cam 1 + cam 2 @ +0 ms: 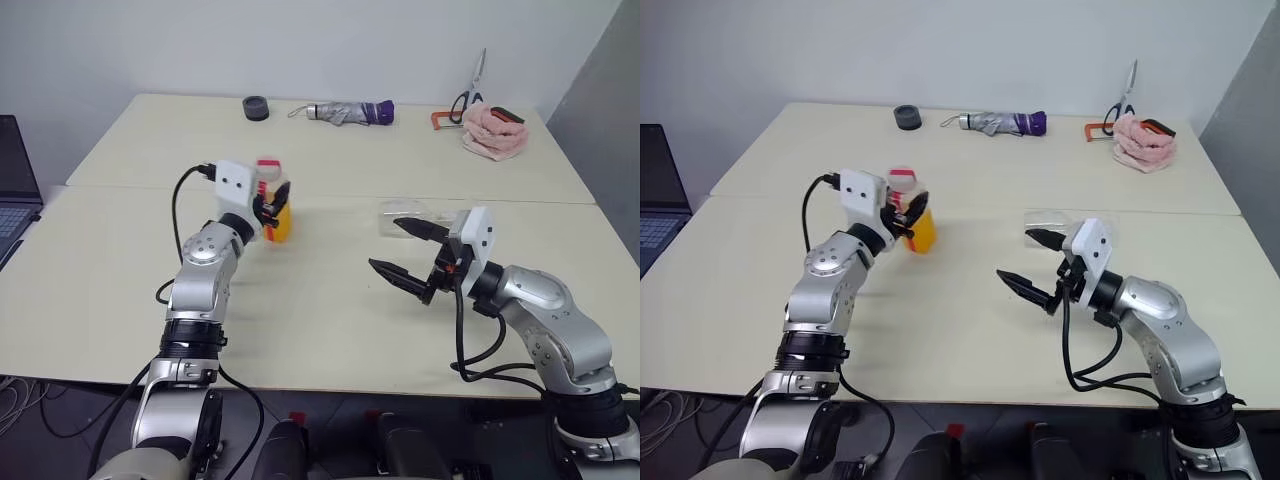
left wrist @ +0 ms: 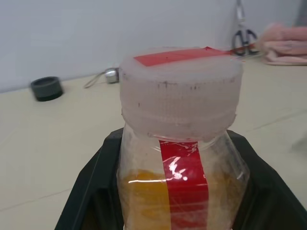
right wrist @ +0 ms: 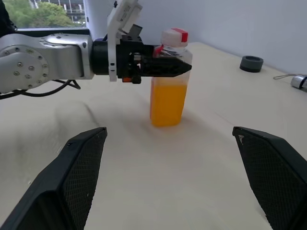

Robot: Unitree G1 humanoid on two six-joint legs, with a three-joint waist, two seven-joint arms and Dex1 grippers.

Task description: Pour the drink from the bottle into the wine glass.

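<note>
While the left gripper [image 3: 168,67] has its fingers [image 2: 91,191] clamped on the bottle [image 1: 277,205] just below the neck, the bottle hangs upright just above the bench [image 1: 330,330], at about 10 o'clock from the middle of the near bench top. Its cap [image 2: 180,91] is on, whitish with a red strip across the top, and a red label strip [image 2: 184,182] runs down the side. The drink [image 3: 167,103] fills the lower body of the bottle, orange-yellow, and its surface lies level.

Over at about 3 o'clock the right gripper [image 1: 405,252] hangs above the bench with its fingers [image 3: 79,177] wide apart and nothing between them, pointing toward the bottle but well apart from it. Just beyond that gripper, a clear glassy thing [image 1: 405,212] lies on the bench; whether it is the wine glass cannot be told.

Along the far edge, toward 12 o'clock, sit a dark round ring [image 1: 256,107] and a folded umbrella [image 1: 345,112] with a purple end. Toward 1 o'clock lie a pink cloth [image 1: 493,132], scissors [image 1: 472,90] and an orange-handled tool [image 1: 441,119], close together. A laptop [image 1: 15,180] shows at 9 o'clock, off the bench edge.
</note>
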